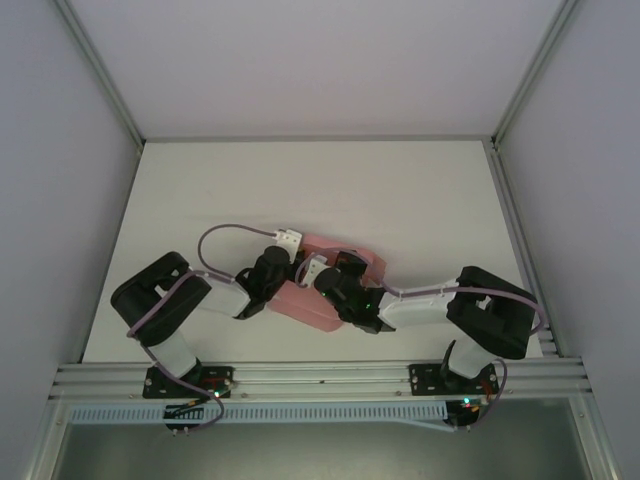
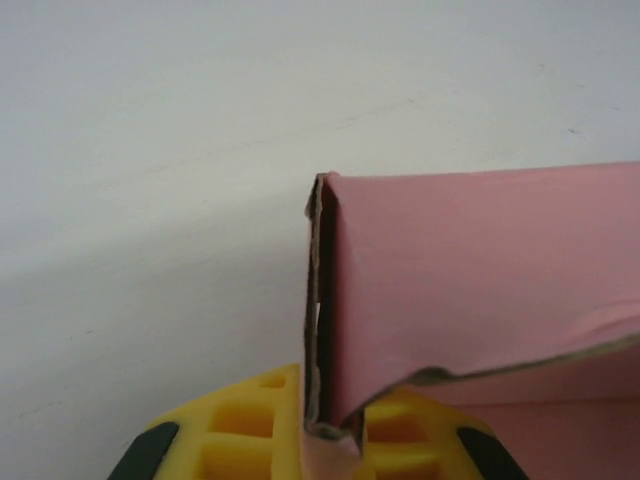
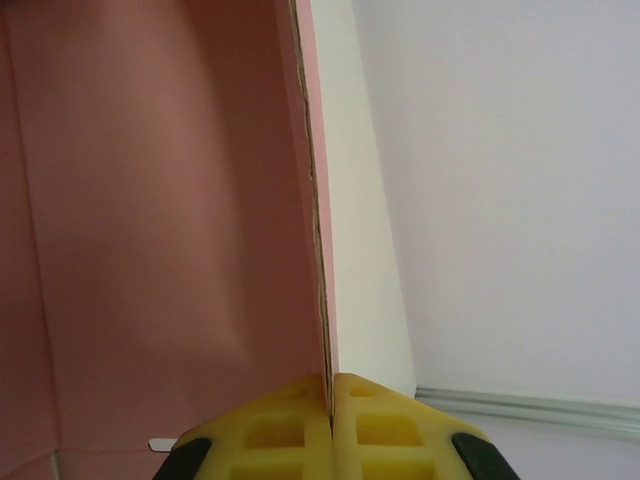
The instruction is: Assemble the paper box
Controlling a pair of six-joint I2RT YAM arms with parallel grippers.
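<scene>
The pink paper box (image 1: 322, 247) lies mid-table between both arms, partly hidden under their wrists. My left gripper (image 1: 291, 268) is at its left side and my right gripper (image 1: 335, 280) at its right. In the left wrist view the yellow fingers (image 2: 250, 430) are shut on a folded corner of the pink paper box (image 2: 470, 270), the doubled edge standing up between them. In the right wrist view the yellow fingers (image 3: 290, 435) are pressed together on a thin upright wall of the pink paper box (image 3: 160, 220), seen edge-on.
The white table (image 1: 300, 180) is ringed by aluminium frame rails (image 1: 310, 375) at the near edge and white walls on both sides. A purple cable (image 1: 225, 235) loops over the table left of the box.
</scene>
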